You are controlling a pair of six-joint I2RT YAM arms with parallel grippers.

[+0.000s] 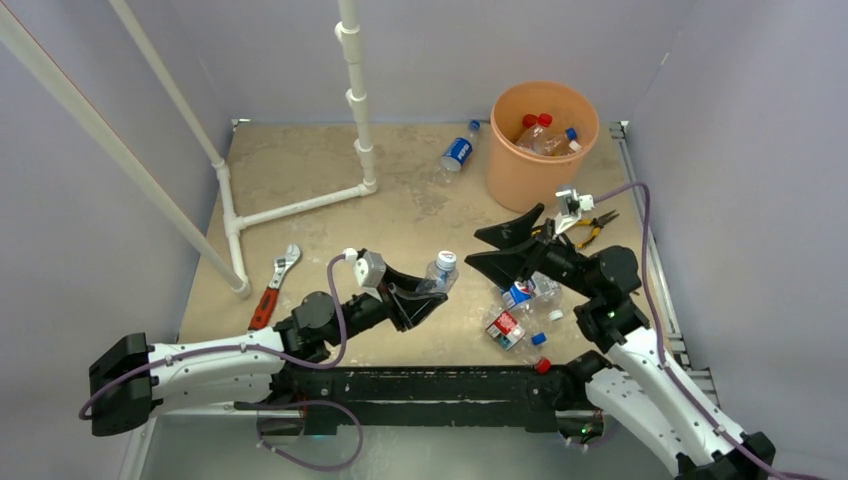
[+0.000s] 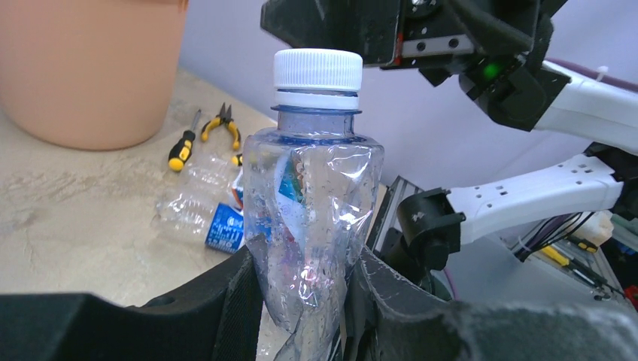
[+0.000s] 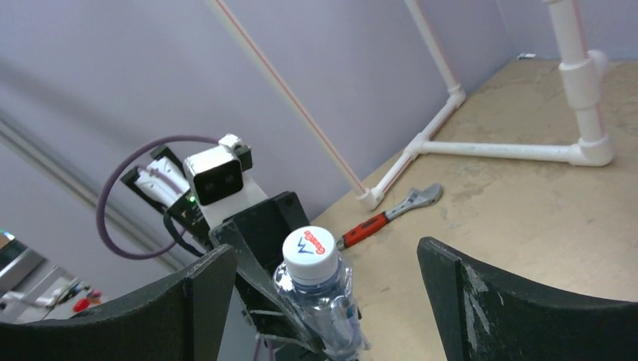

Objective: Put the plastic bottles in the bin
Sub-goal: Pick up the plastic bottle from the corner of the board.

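Left hand clamps the light, crumpling white-capped bottle low on its soft body, likely stiffer near the neck; right hand stands open.

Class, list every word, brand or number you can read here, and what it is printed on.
Nothing reads clearly.
On the white cap of the held bottle: a red word over a blue mark, too blurred.
On the blue-label bottle beside the bin: white print, too small.
On labels in the bottle pile: too small.
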